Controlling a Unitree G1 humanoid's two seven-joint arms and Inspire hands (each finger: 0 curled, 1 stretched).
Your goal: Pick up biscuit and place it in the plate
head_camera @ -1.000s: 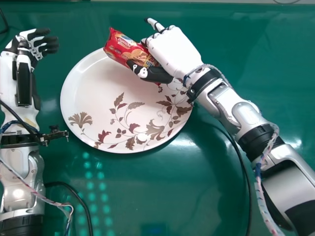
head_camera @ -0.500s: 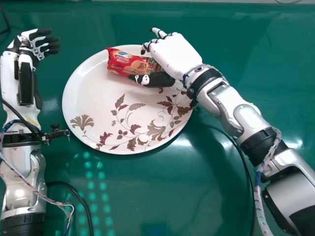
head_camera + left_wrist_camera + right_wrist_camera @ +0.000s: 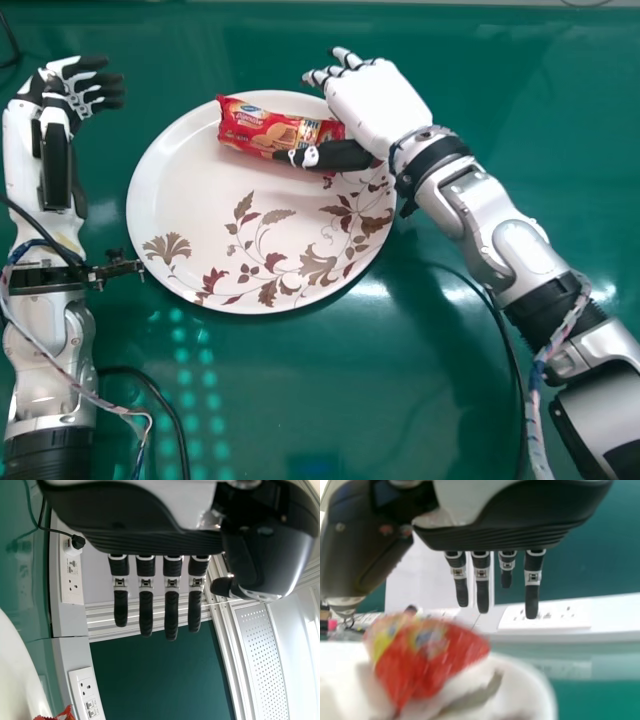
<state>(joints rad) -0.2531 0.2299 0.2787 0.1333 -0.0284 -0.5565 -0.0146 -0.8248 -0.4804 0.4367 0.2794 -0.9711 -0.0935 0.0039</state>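
In the head view, the red biscuit packet (image 3: 265,128) is lying on the upper part of the plate (image 3: 185,190), its left end reaching the rim. The white plate is filling the middle of the frame, with brown and dark red leaves and flowers running across its lower and right parts. At the upper right of the plate, the right hand (image 3: 375,105) is hovering open, its fingers extending loosely above the packet's right end. Its black thumb (image 3: 340,155) is lying along the packet's lower right edge; whether it is touching, I cannot tell. At the upper left of the frame, the left hand (image 3: 75,92) is resting open, well apart from the packet. The green table (image 3: 500,90) is spreading beneath everything, and a black cable (image 3: 156,391) is curving across the lower left.
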